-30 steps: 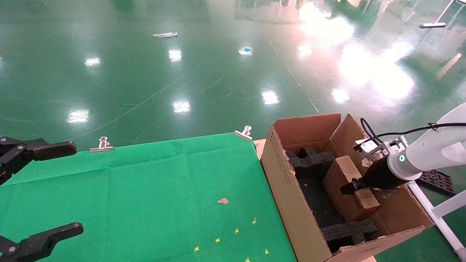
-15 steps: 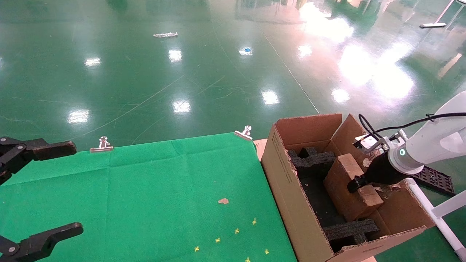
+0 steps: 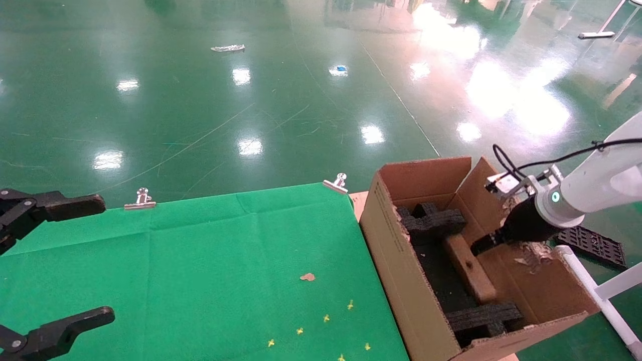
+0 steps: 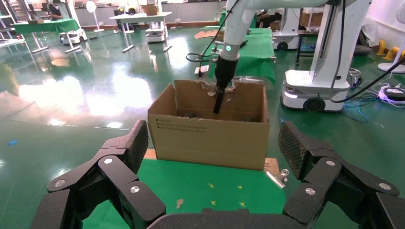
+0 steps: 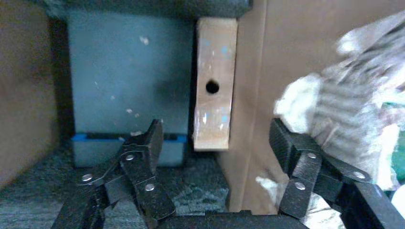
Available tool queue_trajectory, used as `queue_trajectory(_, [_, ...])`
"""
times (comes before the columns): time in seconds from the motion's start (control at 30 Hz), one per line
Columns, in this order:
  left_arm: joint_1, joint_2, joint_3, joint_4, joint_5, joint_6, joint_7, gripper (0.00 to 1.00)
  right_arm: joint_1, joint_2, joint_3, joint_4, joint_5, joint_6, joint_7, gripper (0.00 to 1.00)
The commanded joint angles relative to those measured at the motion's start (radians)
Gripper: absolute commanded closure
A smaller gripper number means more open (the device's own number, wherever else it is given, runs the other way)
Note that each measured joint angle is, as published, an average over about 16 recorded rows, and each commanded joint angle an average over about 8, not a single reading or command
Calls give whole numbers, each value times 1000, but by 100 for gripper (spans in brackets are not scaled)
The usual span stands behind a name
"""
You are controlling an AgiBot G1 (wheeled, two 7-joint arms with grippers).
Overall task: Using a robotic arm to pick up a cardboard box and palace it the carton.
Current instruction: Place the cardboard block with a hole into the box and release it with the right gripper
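The small cardboard box (image 3: 469, 268) lies as a narrow slab inside the carton (image 3: 391, 250), between the black foam pieces and against the right wall, its round hole facing up. It also shows in the right wrist view (image 5: 215, 57). My right gripper (image 3: 482, 244) on the white robotic arm (image 3: 592, 193) hangs open and empty just above the box, inside the carton; in its wrist view the gripper (image 5: 217, 131) has its fingers spread to both sides of the box end. My left gripper (image 3: 108, 257) is parked open at the table's left edge.
Black foam pieces sit at the carton's far end (image 3: 431, 220) and near end (image 3: 481, 318). The carton's right flap is torn (image 3: 531, 250). The green cloth table (image 3: 200, 260) has two metal clips (image 3: 140, 199) (image 3: 337, 183) and a cardboard scrap (image 3: 307, 277). A black tray (image 3: 594, 245) lies on the floor.
The right gripper held the box tilted over the carton. It has let go, opened and risen a little; the box now lies down in the carton. The left arm has not moved.
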Motion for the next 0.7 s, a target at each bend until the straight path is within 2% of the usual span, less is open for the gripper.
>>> queue_trajectory(0.03, [0,0,0,0,0,0,0,0,15,2,2,0,3,-5,-8,0])
queue_trajectory(0.37, [0,0,0,0,0,0,0,0,226,51,60,107,66,-42,-102,0])
queue_trajectory(0.53, [0,0,0,0,0,0,0,0,261,77,95,164,112,-33,-116,0])
queue_trajectory(0.7, [0,0,1,0,-1,0,0,0,253,91,133,211,147,-36,-123,0])
